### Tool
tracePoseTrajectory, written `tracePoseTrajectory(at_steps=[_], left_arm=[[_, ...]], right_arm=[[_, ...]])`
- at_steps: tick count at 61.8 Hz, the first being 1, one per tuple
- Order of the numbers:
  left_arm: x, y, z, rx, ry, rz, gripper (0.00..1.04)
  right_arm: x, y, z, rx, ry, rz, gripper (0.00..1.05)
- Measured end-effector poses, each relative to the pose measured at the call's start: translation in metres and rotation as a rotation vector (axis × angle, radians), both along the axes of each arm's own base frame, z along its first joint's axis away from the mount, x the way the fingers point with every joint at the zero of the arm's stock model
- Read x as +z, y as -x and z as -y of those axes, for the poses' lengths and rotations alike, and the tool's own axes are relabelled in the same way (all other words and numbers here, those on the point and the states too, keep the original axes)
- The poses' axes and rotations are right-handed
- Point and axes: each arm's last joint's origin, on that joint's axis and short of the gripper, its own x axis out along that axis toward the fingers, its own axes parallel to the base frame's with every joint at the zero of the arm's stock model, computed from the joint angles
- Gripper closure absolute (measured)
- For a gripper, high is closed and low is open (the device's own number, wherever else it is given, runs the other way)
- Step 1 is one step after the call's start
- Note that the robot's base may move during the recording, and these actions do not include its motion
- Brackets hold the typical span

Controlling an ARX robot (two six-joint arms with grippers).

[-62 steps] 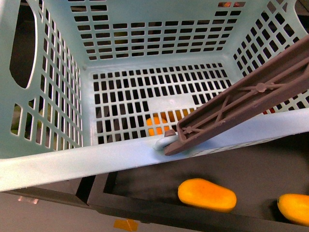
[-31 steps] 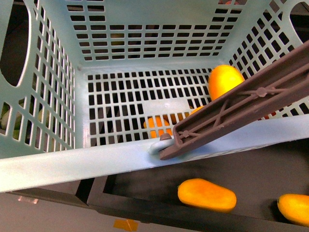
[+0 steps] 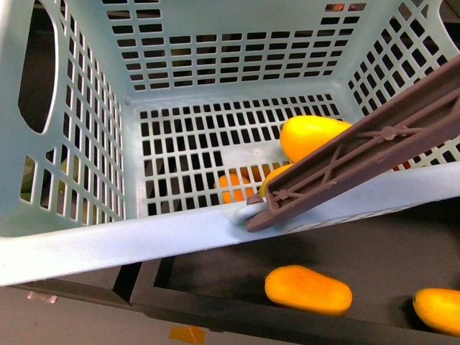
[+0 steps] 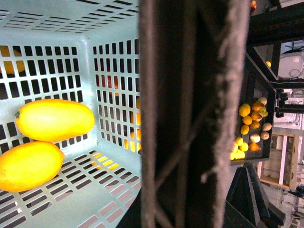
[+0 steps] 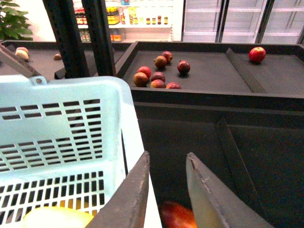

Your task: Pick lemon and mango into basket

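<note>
Spread and empty, the right gripper (image 5: 167, 156) hangs with a clear gap between its two fingers, just beside the outer wall of the basket (image 5: 61, 109). It is above a dark bin (image 5: 247, 156) where a reddish fruit (image 5: 178, 216) lies. Several red apples (image 5: 159, 73) sit on a tray beyond.

The left gripper can be made out only in part, at the bottom of the left wrist view. Its wrist camera is largely blocked by the brownish handle (image 4: 190, 114), seen very close and blurred, so whether its fingers are apart or clamped cannot be told.

In the front view the basket fills the upper and middle frame. The handle slants from the right edge down to the near rim at centre. The mango (image 3: 313, 136) lies on the slotted floor right of centre, its lower end hidden behind the handle. The lemon (image 3: 275, 175) shows only as a sliver at the handle's edge, just below and left of the mango. The left wrist view shows the two lying side by side and touching, the mango paler and longer, the lemon deeper orange.

Outside the basket, two orange fruits lie on a dark tray (image 3: 215, 269), one at lower centre (image 3: 309, 290) and one cut off at the lower right corner (image 3: 438, 310).
</note>
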Motion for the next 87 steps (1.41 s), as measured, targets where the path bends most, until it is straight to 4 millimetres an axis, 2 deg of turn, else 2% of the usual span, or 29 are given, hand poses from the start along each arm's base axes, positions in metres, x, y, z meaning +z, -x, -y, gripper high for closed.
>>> tracePoseTrajectory(at_steps=[7, 14, 43, 57, 87], left_arm=[[0.000, 0.000, 0.000, 0.001, -0.001, 0.001, 1.00], [0.000, 0.000, 0.000, 0.001, -0.001, 0.001, 1.00], [0.000, 0.000, 0.000, 0.001, -0.001, 0.001, 1.00], [0.000, 0.000, 0.000, 0.000, 0.000, 0.000, 1.00], [0.000, 0.000, 0.000, 0.000, -0.001, 0.001, 1.00]], right_arm=[[-0.011, 0.013, 0.006, 0.016, 0.005, 0.006, 1.03], [-0.021, 0.024, 0.015, -0.008, 0.005, 0.007, 1.03], [-0.041, 0.049, 0.015, -0.005, 0.006, 0.006, 1.03], [-0.047, 0.056, 0.015, -0.005, 0.006, 0.024, 1.03], [-0.046, 0.067, 0.015, -0.004, 0.006, 0.033, 1.03]])
